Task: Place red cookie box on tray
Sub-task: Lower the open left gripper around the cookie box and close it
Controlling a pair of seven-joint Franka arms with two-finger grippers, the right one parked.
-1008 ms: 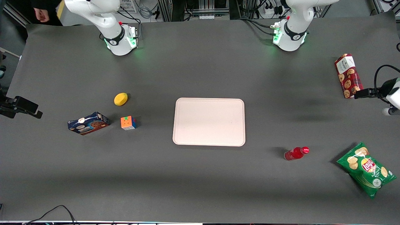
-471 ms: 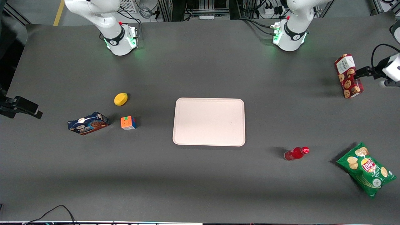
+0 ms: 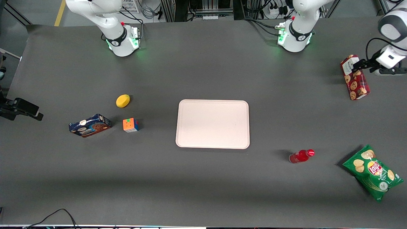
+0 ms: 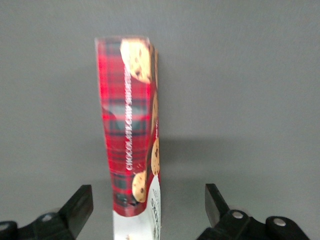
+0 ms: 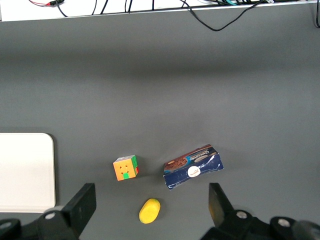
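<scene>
Red cookie box standing on its long narrow side on the desk toward the working arm's end, well apart from the tray. Gripper hovers over the box's white-label end; the box's long axis runs away from the jaws, crosswise to their gap. Jaws wide open, holding nothing, one finger standing clear on each side.
</scene>
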